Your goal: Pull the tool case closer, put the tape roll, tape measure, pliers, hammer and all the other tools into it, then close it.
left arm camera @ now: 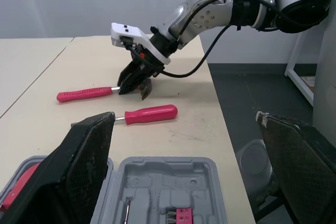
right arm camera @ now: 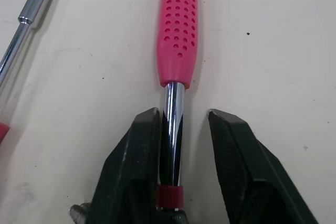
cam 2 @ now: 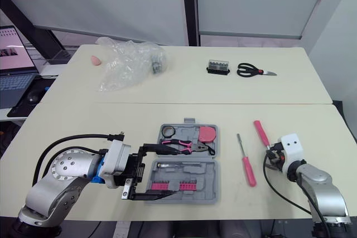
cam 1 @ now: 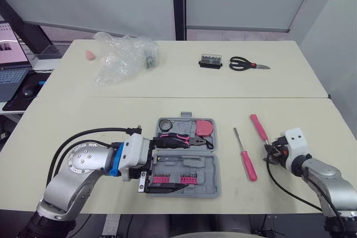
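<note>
Right wrist view has my right fingers (right arm camera: 131, 161) on either side of a chrome shaft. One pad touches it and the other stands off with a gap, so my right gripper (right arm camera: 182, 115) is still closing, not clenched. The shaft belongs to a pink-handled tool (cam 1: 258, 127) lying on the near table's right side. Just beside it lies a second loose tool, a pink driver (cam 1: 249, 166) with a socket tip, so two tools lie outside the case. My left fingers (left arm camera: 79, 166) are spread wide, grasping nothing, and my left gripper (left arm camera: 184, 121) sits at the left end of the one grey tool case (cam 1: 212, 189). The case lies open at the table's near middle. In it I count one pair of pliers (cam 1: 178, 137), one pink tape measure (cam 1: 204, 127), one black tape roll (cam 1: 165, 125) and one row of pink bits (cam 1: 170, 179). On the far table are one pair of scissors (cam 1: 248, 65), one black bit holder (cam 1: 211, 61), one crumpled plastic bag (cam 1: 125, 57) and one small pink lump (cam 1: 89, 55).
</note>
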Robot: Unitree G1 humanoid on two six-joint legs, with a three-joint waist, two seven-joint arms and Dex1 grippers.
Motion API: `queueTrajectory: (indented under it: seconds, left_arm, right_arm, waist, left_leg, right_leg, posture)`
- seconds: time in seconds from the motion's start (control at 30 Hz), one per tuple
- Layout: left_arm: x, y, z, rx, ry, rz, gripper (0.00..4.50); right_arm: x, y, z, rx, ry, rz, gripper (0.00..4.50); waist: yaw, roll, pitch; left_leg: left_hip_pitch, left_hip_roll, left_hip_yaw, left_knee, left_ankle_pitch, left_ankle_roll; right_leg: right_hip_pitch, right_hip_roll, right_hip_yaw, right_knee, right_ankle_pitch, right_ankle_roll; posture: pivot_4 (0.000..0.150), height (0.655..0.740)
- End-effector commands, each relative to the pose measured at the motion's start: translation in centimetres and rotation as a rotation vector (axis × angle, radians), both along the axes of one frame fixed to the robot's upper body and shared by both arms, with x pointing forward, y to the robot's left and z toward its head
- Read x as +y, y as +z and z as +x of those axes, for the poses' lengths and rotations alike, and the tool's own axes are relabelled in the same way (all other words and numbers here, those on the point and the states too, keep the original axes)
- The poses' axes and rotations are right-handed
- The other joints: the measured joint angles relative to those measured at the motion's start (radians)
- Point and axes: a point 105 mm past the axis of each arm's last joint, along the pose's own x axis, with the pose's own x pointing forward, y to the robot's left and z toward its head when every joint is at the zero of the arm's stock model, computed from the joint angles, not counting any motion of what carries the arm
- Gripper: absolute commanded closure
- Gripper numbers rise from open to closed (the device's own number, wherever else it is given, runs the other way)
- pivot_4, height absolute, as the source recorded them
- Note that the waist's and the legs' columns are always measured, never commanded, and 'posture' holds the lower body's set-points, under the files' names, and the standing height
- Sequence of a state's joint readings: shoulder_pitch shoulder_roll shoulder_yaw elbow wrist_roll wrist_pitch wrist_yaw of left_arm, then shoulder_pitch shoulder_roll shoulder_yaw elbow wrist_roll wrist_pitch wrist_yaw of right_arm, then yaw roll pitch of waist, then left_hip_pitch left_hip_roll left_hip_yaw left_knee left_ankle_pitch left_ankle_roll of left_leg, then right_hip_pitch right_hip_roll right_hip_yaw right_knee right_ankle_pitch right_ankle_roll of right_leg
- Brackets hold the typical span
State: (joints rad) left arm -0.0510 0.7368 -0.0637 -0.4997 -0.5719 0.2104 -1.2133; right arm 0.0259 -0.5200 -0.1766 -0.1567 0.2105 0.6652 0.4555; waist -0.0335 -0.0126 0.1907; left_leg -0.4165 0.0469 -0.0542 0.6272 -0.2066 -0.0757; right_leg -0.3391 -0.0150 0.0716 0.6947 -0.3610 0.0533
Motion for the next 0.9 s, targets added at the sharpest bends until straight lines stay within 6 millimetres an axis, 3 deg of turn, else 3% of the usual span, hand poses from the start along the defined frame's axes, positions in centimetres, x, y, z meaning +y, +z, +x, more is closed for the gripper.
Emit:
queueTrajectory:
  seconds: [0.03, 0.13, 0.37, 0.43, 0.6, 0.73, 0.9]
  left_arm:
    - [0.1, 0.4, 0.1, -0.025, 0.003, -0.001, 0.0]
    - [0.4, 0.4, 0.3, -0.019, 0.024, 0.017, 0.0]
    - [2.5, 1.1, 1.4, -0.036, 0.147, 0.012, 0.0]
    - [4.3, 0.9, 1.7, -0.03, 0.219, 0.046, 0.0]
    - [9.2, -0.8, 1.4, -0.008, 0.376, 0.182, 0.0]
    - [12.3, -2.3, 0.9, 0.016, 0.451, 0.276, 0.0]
    - [12.8, -3.2, 0.1, 0.053, 0.445, 0.302, 0.0]
  right_arm:
    - [-0.3, 0.2, -0.1, -0.019, -0.006, -0.011, 3.84]
    - [-0.5, 0.4, 0.0, -0.035, -0.014, -0.015, 4.3]
    - [-0.6, 3.0, 0.2, -0.104, 0.083, -0.065, 4.3]
    - [-0.2, 4.7, 0.2, -0.135, 0.166, -0.109, 4.3]
    - [3.3, 8.7, -0.8, -0.165, 0.536, -0.3, 4.3]
    - [6.3, 10.1, -2.0, -0.121, 0.798, -0.425, 4.3]
    - [9.9, 10.1, -2.8, -0.081, 1.013, -0.498, 4.3]
  waist:
    - [0.0, 0.0, 0.0]
    - [0.0, 0.0, 0.0]
    - [-0.001, 0.0, 0.0]
    - [-0.003, 0.0, 0.0]
    - [-0.008, 0.001, 0.0]
    - [-0.006, 0.0, 0.001]
    - [0.001, -0.001, 0.001]
  left_leg:
    - [0.0, 0.0, 0.0, 0.0, 0.0, 0.0]
    - [0.0, 0.0, 0.0, 0.0, 0.0, 0.0]
    - [0.0, 0.0, 0.0, 0.0, 0.0, 0.0]
    - [0.0, 0.0, 0.001, -0.001, 0.0, 0.0]
    - [0.0, 0.0, 0.001, -0.002, 0.0, 0.0]
    - [0.0, 0.001, 0.001, -0.002, 0.0, 0.0]
    - [-0.001, 0.0, 0.001, -0.002, 0.0, 0.0]
  right_leg:
    - [0.0, 0.0, 0.0, 0.0, 0.0, 0.0]
    - [0.0, 0.0, 0.0, 0.0, 0.0, 0.0]
    - [-0.001, 0.0, 0.0, 0.0, 0.0, 0.0]
    - [-0.001, 0.0, 0.001, 0.0, 0.0, 0.0]
    - [-0.003, 0.0, 0.001, 0.001, 0.0, 0.0]
    - [-0.003, 0.0, 0.0, 0.001, 0.0, -0.001]
    - [-0.004, -0.002, 0.0, 0.0, 0.0, -0.001]
  posture:
    - [0.15, 0.74]
    - [0.15, 0.74]
    - [0.15, 0.74]
    - [0.15, 0.74]
    - [0.15, 0.74]
    - [0.15, 0.74]
    - [0.15, 0.74]
